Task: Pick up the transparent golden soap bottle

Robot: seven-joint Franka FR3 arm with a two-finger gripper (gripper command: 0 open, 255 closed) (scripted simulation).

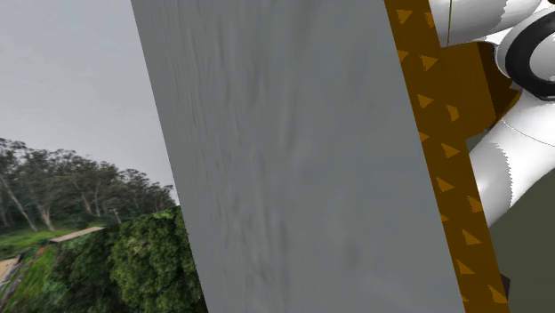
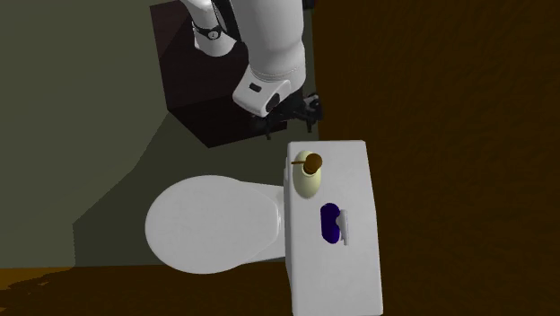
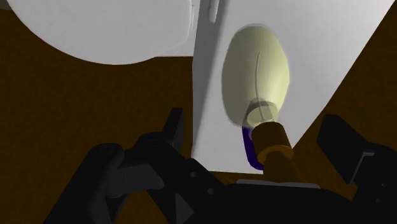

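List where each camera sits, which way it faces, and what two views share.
Shoulder view: close behind a grey panel, facing it; the arm shows at the picture's right.
Second exterior view: overhead, looking down on the toilet tank; arm and gripper show at the top.
Wrist view: on the hand, looking along the open gripper at the pale yellow bottle.
Shared: the last two both show bottle and tank.

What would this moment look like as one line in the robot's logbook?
stage: pre-grasp | pincer: open, near brown cap, not gripping | pale yellow soap bottle: on toilet tank, not lifted
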